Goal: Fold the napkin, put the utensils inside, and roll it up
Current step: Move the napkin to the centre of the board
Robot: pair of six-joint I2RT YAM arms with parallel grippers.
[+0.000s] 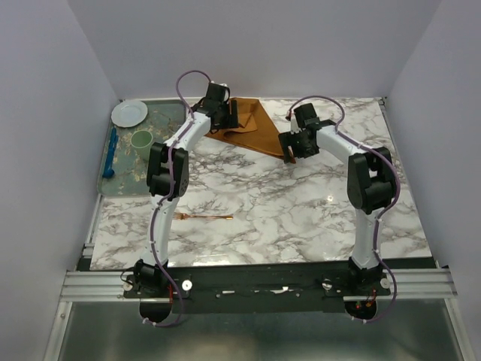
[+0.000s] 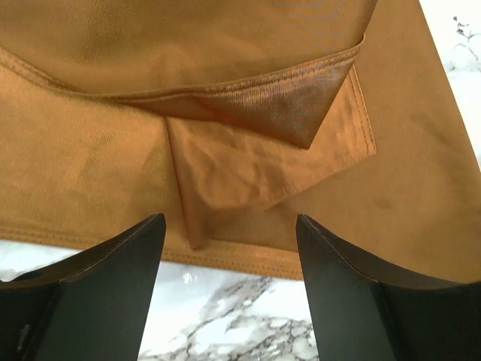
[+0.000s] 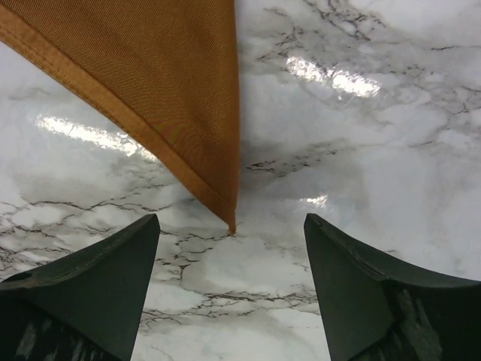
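Left gripper (image 2: 229, 222) and right gripper (image 3: 231, 219) are spread, empty, at the napkin (image 1: 255, 131) — corners should be pinched squarely, lifted together.

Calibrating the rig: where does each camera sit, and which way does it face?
Top: above and behind the robot, looking down on the table; left arm and right arm show.
Left wrist: on the left arm, facing the folded napkin; open left pincer shows.
Right wrist: on the right arm, facing a napkin corner on the table; open right pincer shows.
Shared: all three see the napkin.
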